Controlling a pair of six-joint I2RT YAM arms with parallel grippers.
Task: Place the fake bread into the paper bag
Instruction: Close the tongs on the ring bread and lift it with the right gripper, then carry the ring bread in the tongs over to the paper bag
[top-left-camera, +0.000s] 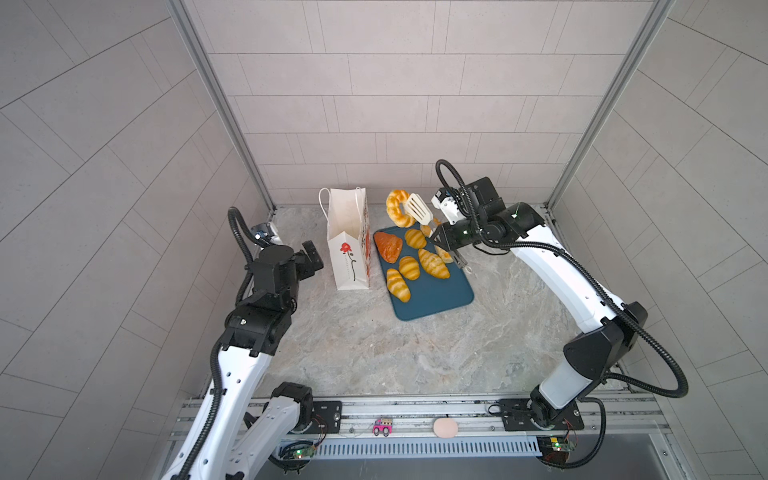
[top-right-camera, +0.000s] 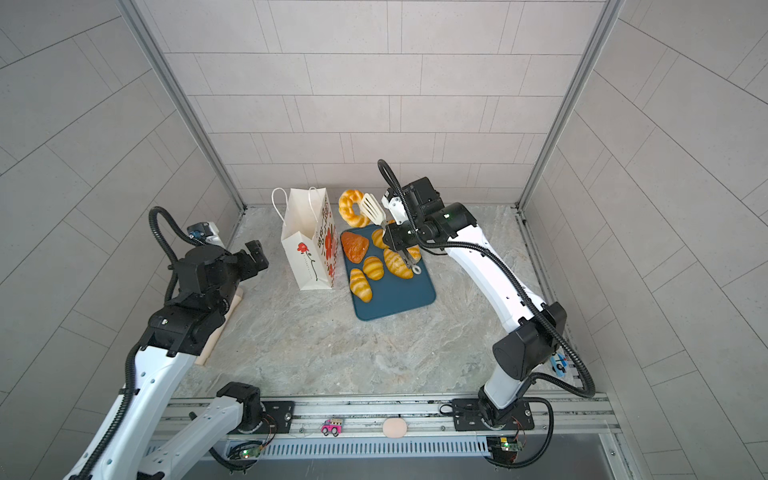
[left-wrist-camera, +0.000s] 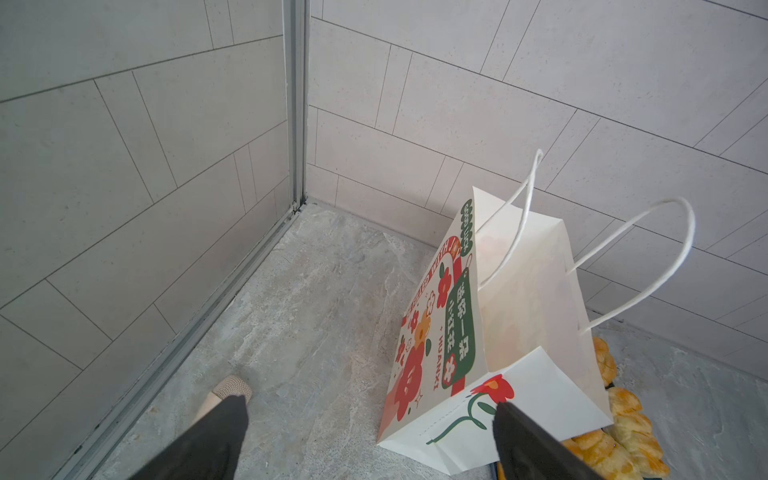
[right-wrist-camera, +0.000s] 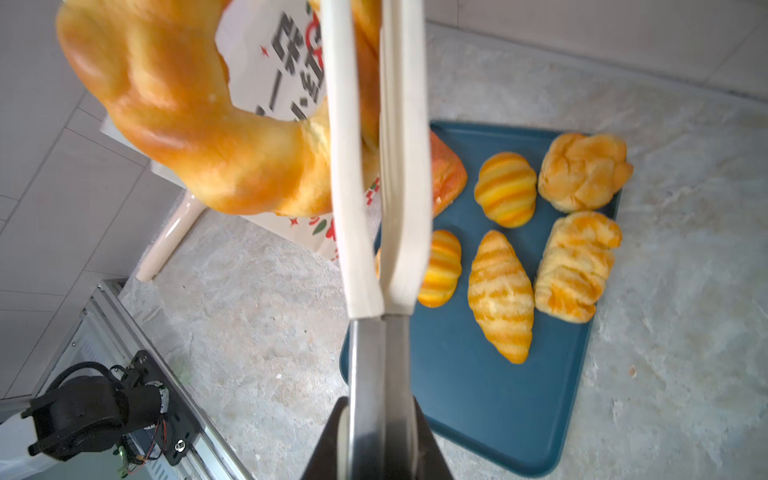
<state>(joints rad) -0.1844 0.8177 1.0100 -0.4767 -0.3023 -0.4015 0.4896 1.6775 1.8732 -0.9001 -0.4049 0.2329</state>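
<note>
With my right gripper (right-wrist-camera: 378, 419) clamped on the tongs (top-left-camera: 417, 210) pinching the ring doughnut (top-left-camera: 392, 208) aloft just beside the paper bag (top-left-camera: 347, 249), I must next swing it over the bag's mouth; my left gripper (top-left-camera: 312, 254) gapes wide beside the bag.

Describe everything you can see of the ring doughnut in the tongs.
The ring doughnut is a glossy, golden-yellow knobbly ring, browner on its ridges, looking like soft foam. It hangs tilted on edge, clear of the blue tray, pinched at one side between the cream blades of the tongs that the right gripper holds. It is beside the top of the paper bag, not inside.
</note>
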